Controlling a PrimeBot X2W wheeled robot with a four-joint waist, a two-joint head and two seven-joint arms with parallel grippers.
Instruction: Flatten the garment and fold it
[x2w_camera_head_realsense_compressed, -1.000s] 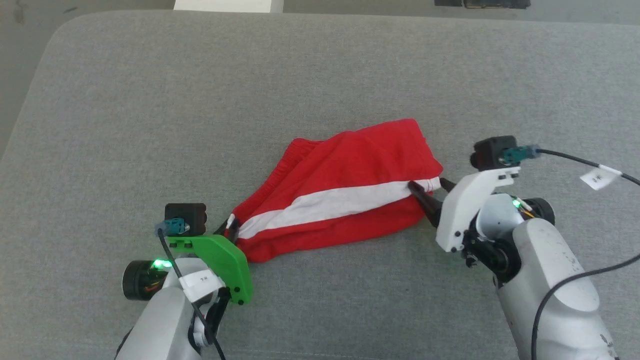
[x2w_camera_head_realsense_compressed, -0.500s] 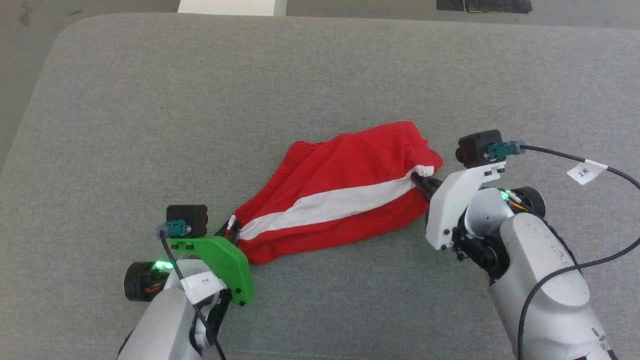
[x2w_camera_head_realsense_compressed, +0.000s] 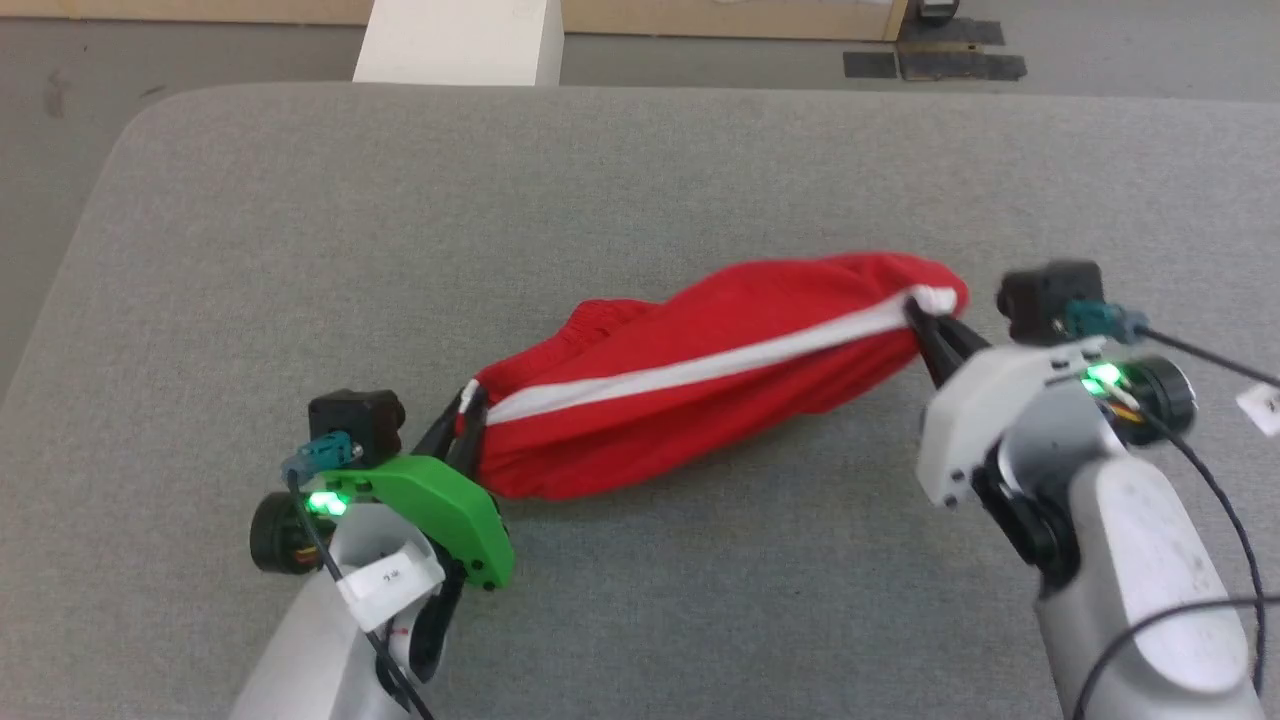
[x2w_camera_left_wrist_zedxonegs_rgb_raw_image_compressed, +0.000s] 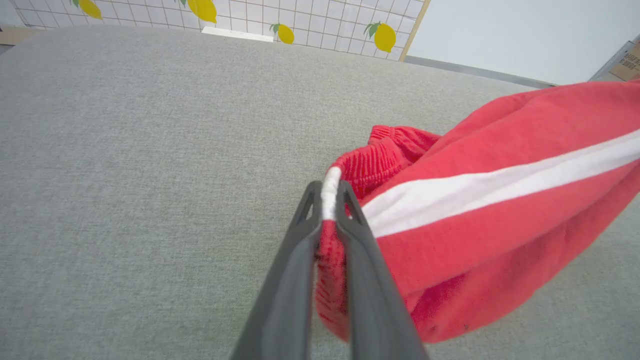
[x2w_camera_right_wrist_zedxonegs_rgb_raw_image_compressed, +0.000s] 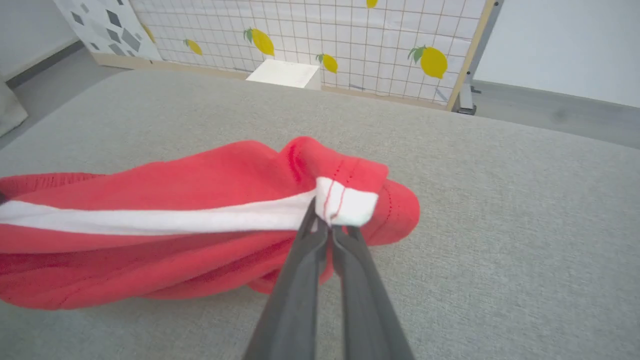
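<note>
Surroundings: grey fabric-covered bench (x2w_camera_head_realsense_compressed: 300, 250) with rounded far corners. A white box (x2w_camera_head_realsense_compressed: 460, 40) sits on the floor just past its far edge, with dark mats (x2w_camera_head_realsense_compressed: 930, 62) further right. Right wrist view shows a lemon-print grid panel (x2w_camera_right_wrist_zedxonegs_rgb_raw_image_compressed: 350, 45) behind the box. All of this is well apart from the work. Nearest to the cloth are the robot's own parts: green left wrist bracket (x2w_camera_head_realsense_compressed: 440, 510), white right bracket (x2w_camera_head_realsense_compressed: 970, 420), tagged cable (x2w_camera_head_realsense_compressed: 1200, 480) trailing off the right arm.

Garment (x2w_camera_head_realsense_compressed: 700, 400): red shorts, mid-bench, strung between both arms as a long bundle. Long axis runs from near-left up to far-right in head view, with the white stripe (x2w_camera_head_realsense_compressed: 700, 365) along the top of it. The ribbed waistband (x2w_camera_left_wrist_zedxonegs_rgb_raw_image_compressed: 380, 150) is at the left end and the stitched hem (x2w_camera_right_wrist_zedxonegs_rgb_raw_image_compressed: 345, 205) at the right end. The belly sags toward the bench; can't tell if it touches.

Left gripper (x2w_camera_head_realsense_compressed: 468, 412): fingers (x2w_camera_left_wrist_zedxonegs_rgb_raw_image_compressed: 300, 250) clamped on the waistband end at the stripe. Right gripper (x2w_camera_head_realsense_compressed: 918, 312): fingers (x2w_camera_right_wrist_zedxonegs_rgb_raw_image_compressed: 305, 260) pinched on the white hem corner.
</note>
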